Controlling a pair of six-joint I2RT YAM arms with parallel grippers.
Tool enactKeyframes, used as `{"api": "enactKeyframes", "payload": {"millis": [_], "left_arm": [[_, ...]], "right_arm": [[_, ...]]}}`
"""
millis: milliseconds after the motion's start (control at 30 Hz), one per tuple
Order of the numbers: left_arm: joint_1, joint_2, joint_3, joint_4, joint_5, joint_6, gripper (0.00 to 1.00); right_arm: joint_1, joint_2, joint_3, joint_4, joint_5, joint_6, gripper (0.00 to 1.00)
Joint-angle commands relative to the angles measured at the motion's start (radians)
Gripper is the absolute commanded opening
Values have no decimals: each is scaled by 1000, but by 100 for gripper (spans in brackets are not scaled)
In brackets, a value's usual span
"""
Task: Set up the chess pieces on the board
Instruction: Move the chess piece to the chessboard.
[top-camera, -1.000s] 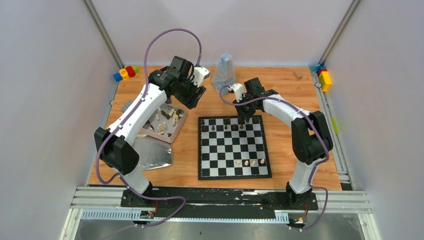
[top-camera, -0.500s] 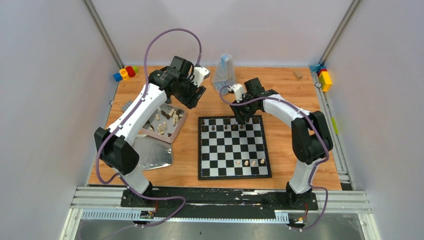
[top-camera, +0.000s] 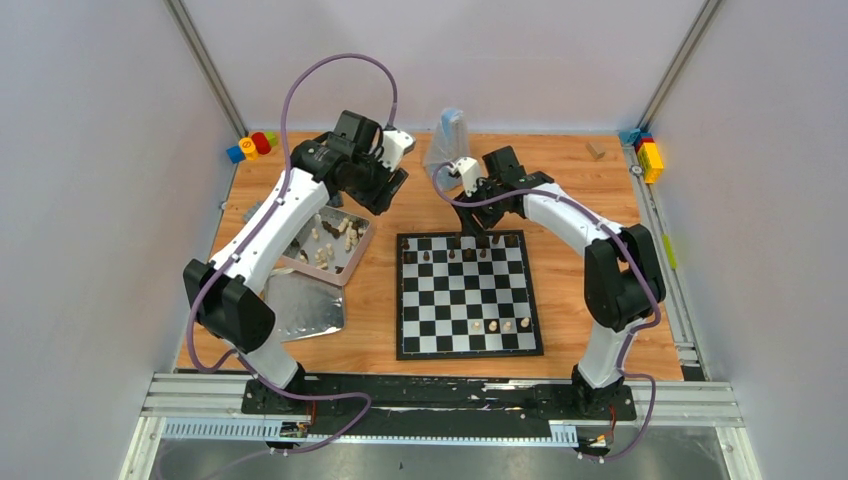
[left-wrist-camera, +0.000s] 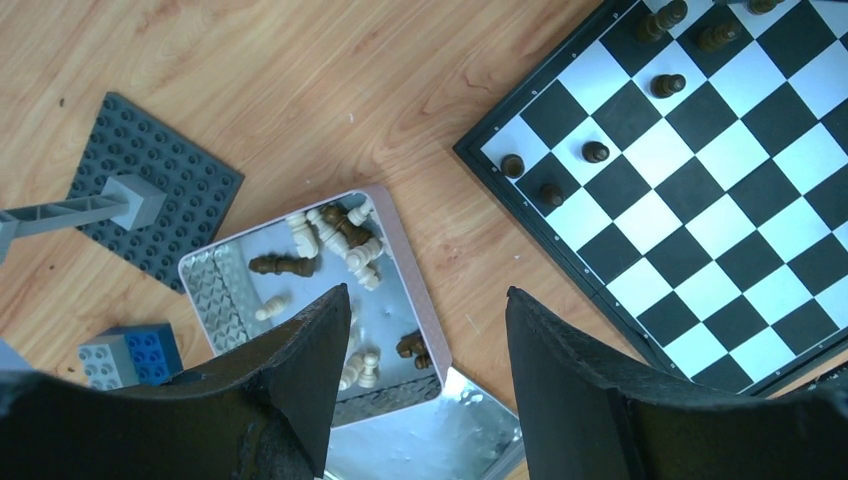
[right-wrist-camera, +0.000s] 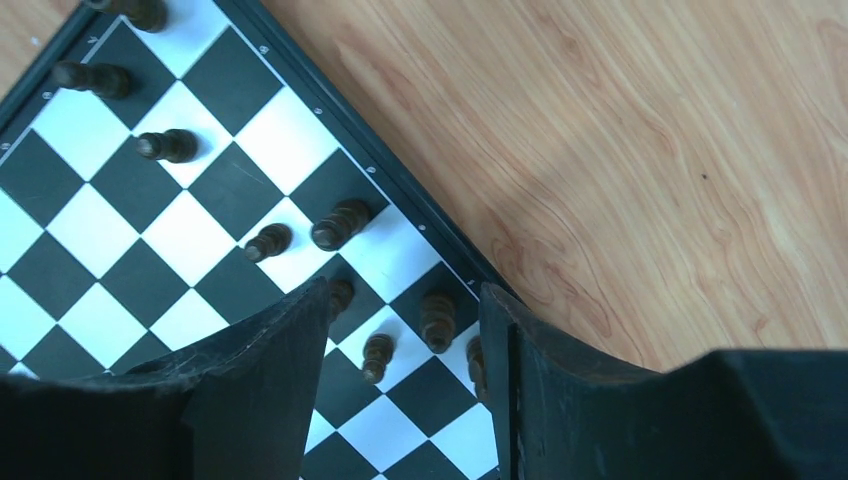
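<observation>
The left claw is hanging spread and empty over a rectangular pink plastic box, where small cream and dark brown turned chess pieces are lying jumbled. The right claw, likewise parted and empty, is hovering over dark pieces standing on the flat black-and-white chequered board. They look light, hard and tippy, so pinching each by its narrow stem seems surest.
</observation>
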Motion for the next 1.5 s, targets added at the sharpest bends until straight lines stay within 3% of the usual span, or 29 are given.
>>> {"api": "enactKeyframes", "payload": {"millis": [0, 300, 533, 833, 1033, 1467], "left_arm": [[19, -81, -4, 42, -13, 1, 67], [47, -120, -35, 62, -10, 1, 69], [60, -136, -43, 69, -3, 2, 71], [64, -133, -42, 67, 3, 2, 72], [64, -133, -43, 65, 1, 4, 73], [66, -128, -46, 64, 1, 9, 73]], "right_arm": [[34, -12, 62, -10, -39, -17, 57], [73, 69, 108, -24, -38, -17, 55], [80, 114, 113, -26, -21, -17, 46], [81, 101, 88, -28, -4, -22, 16], [75, 66, 70, -28, 36, -33, 3], [54, 37, 28, -27, 50, -37, 0]]}}
